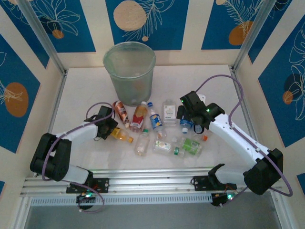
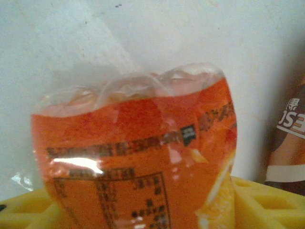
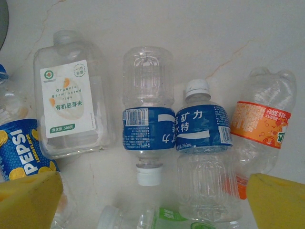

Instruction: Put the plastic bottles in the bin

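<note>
The bin [image 1: 129,67] stands upright at the back of the table. Several plastic bottles lie in a loose pile in front of it. My left gripper [image 1: 108,126] [image 2: 143,210] is shut on an orange-labelled bottle [image 1: 122,136] [image 2: 133,148], with a yellow finger pressed against each of its sides. My right gripper [image 1: 191,120] [image 3: 152,200] hangs open over two blue-labelled bottles [image 3: 148,129] [image 3: 200,133] lying side by side with caps pointing opposite ways; its yellow fingers [image 3: 28,200] stand wide apart, touching nothing.
A square white-labelled bottle [image 3: 71,102], a Pepsi bottle [image 3: 21,152], an orange-labelled bottle [image 3: 259,124] and a green-labelled one [image 3: 157,220] surround the blue pair. A brown-labelled bottle [image 2: 290,138] lies just right of the left gripper. Metal posts and walls frame the table [image 1: 81,86].
</note>
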Controlling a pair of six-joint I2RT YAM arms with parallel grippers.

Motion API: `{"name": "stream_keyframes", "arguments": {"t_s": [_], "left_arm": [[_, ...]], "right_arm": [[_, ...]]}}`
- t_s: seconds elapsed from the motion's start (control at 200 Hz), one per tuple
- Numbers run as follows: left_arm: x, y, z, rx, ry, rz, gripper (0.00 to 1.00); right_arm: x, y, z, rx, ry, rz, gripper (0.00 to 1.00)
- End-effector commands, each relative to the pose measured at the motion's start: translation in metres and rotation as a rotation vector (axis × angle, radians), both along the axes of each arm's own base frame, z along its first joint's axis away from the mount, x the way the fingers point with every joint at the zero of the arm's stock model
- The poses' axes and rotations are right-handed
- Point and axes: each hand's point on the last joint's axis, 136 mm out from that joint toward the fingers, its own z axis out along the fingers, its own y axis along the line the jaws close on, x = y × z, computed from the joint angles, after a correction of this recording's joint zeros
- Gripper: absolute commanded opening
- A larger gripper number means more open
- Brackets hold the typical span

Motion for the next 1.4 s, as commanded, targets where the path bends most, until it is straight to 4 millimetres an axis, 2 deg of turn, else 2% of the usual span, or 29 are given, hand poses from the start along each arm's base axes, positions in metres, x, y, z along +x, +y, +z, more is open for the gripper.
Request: {"name": "stream_keyframes", "arguments": {"t_s": [0.0, 0.195, 0.275, 0.415, 0.515, 0.715, 1.01, 1.185, 1.395], "left_arm": [[0.009, 0.009, 0.006, 0.014, -0.02, 0.034, 0.59], [0.011, 0.023, 0.019, 0.052, -0.044, 0.049, 0.53], [0.012, 0.032, 0.033, 0.096, -0.069, 0.046, 0.51], [0.016, 0.048, 0.072, 0.196, -0.143, 0.039, 0.46], [0.023, 0.056, 0.106, 0.254, -0.232, 0.028, 0.44], [0.042, 0.063, 0.193, 0.37, -0.439, -0.027, 0.44], [0.064, 0.058, 0.326, 0.468, -0.751, -0.094, 0.44], [0.073, 0.047, 0.384, 0.474, -0.9, -0.13, 0.44], [0.094, 0.016, 0.442, 0.441, -1.092, -0.247, 0.44]], "right_arm": [[-0.001, 0.001, 0.004, 0.002, -0.002, -0.008, 0.99], [-0.001, 0.001, 0.006, 0.007, -0.004, -0.009, 0.99], [-0.001, 0.0, 0.006, 0.005, -0.005, -0.011, 0.99], [-0.001, 0.0, 0.007, 0.006, -0.009, -0.012, 0.99], [-0.001, 0.0, 0.007, 0.008, -0.011, -0.012, 0.99], [-0.001, 0.0, 0.009, 0.011, -0.017, -0.01, 0.99], [-0.003, -0.001, 0.014, 0.032, -0.045, -0.011, 0.99], [-0.004, -0.001, 0.014, 0.039, -0.048, -0.012, 0.99], [-0.003, -0.001, 0.015, 0.038, -0.056, -0.011, 0.99]]}}
